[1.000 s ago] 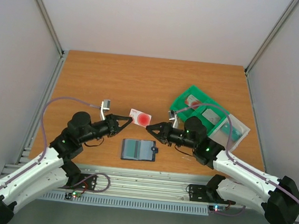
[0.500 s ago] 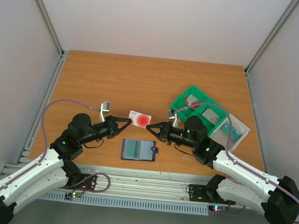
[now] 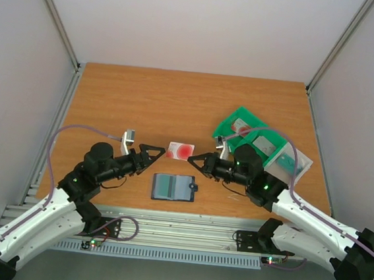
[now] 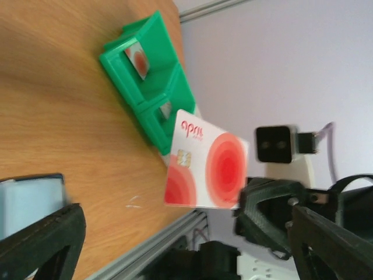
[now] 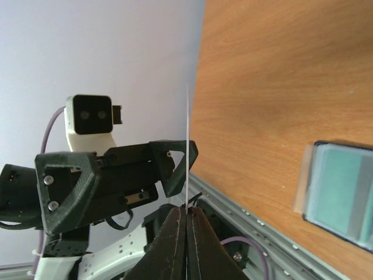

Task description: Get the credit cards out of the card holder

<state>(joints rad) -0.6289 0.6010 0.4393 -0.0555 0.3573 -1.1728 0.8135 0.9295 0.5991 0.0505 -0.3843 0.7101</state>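
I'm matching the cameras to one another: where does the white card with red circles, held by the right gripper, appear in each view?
Top external: card at centre, just beyond the card holder.
Left wrist: card face-on at centre; card holder at the left edge.
Right wrist: card edge-on, a thin vertical line at centre; card holder at the right edge.
Shared landmark: the card holder.
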